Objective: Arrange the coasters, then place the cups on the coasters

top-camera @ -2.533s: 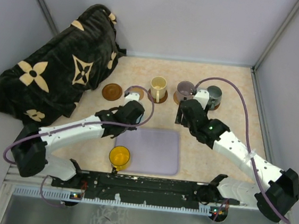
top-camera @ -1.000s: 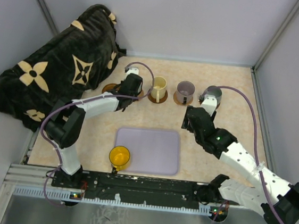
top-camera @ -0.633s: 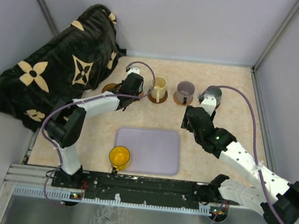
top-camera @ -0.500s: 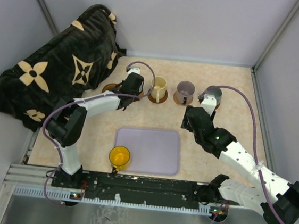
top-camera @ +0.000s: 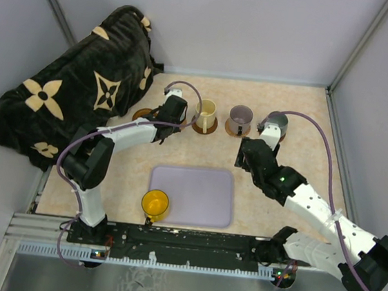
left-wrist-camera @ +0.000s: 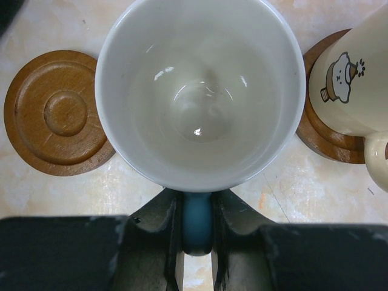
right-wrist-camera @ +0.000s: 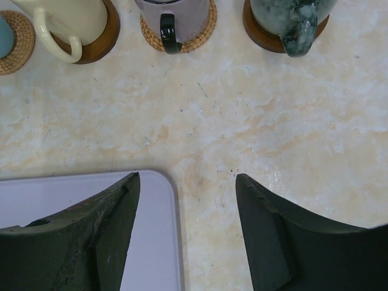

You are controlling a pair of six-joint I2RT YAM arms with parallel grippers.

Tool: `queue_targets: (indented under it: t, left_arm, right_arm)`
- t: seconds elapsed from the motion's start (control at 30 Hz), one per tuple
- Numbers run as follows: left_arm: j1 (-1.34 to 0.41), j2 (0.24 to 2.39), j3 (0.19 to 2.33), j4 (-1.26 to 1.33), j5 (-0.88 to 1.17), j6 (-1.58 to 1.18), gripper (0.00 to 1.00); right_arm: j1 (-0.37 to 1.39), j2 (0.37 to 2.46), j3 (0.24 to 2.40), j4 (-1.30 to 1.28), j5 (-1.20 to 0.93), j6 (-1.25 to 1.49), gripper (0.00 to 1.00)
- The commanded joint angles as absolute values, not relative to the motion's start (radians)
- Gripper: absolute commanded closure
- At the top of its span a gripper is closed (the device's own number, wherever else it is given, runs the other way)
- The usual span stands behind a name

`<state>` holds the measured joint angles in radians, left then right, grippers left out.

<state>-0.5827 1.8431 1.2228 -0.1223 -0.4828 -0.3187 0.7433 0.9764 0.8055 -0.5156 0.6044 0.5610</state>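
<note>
Top view: left gripper [top-camera: 172, 112] at back row, between brown coaster [top-camera: 145, 118] and cream cup [top-camera: 205, 110]. Mauve cup [top-camera: 240, 115] and grey-green cup [top-camera: 278, 121] further right. Yellow cup [top-camera: 155, 202] on front left corner of lavender tray [top-camera: 191, 194], looks empty. Right gripper [top-camera: 245, 153] between tray and row.

Left wrist: fingers [left-wrist-camera: 167, 224] pinch blue handle [left-wrist-camera: 197, 221] of white cup [left-wrist-camera: 200, 91]; cup upright, empty. Brown coaster at left carries nothing. Cream cup at right on dark coaster [left-wrist-camera: 321, 142].

Right wrist: right gripper spread over table [right-wrist-camera: 242, 133], holding nothing. Cream, mauve, grey-green cups each on own coaster. Contents not visible.
</note>
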Motion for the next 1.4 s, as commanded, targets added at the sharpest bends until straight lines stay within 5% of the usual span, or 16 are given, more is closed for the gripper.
queue_targets:
  t: [0.0, 1.37]
  left_arm:
    - [-0.583, 1.841, 1.272, -0.069, -0.517, -0.326, 1.0]
    - [-0.583, 1.823, 1.222, 0.022, -0.524, -0.338, 1.0]
  right_arm:
    - [0.742, 0.981, 0.809, -0.473, 0.612, 0.564, 0.35]
    - [0.739, 1.093, 0.818, -0.407, 0.508, 0.559, 0.35]
